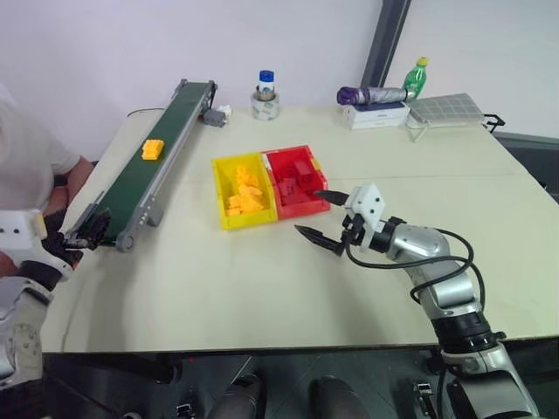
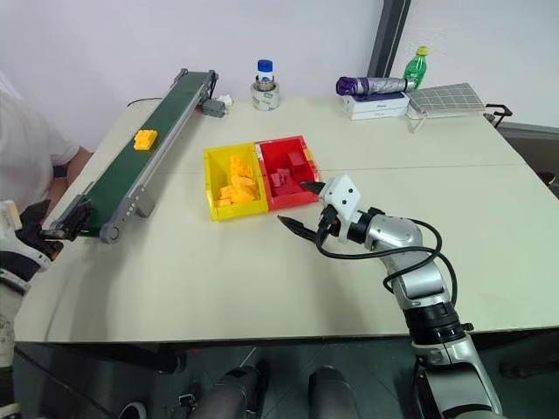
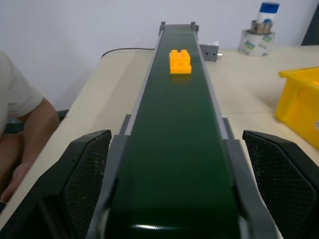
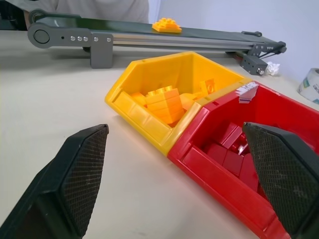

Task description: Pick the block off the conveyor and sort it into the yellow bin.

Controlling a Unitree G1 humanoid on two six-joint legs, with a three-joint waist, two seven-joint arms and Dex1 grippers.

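Note:
A yellow-orange studded block (image 1: 154, 148) lies on the dark green belt of the conveyor (image 1: 131, 188), in its far half. My left gripper (image 1: 83, 234) is open at the conveyor's near end, its fingers (image 3: 84, 174) standing on either side of the belt, well short of the block (image 3: 180, 61). The yellow bin (image 1: 249, 219) stands mid-table with several yellow bricks heaped inside. My right gripper (image 1: 307, 211) hangs open and empty just in front of the red bin (image 1: 304, 208), which adjoins the yellow bin (image 4: 149, 122).
A person's arm and sleeve (image 1: 35, 161) are at the table's left edge beside the conveyor. A small grey motor (image 1: 214, 116), a tape roll with a bottle (image 1: 265, 100), an umbrella on a box (image 1: 376, 98), a green bottle (image 1: 417, 77) and a grey tray (image 1: 445, 107) line the far edge.

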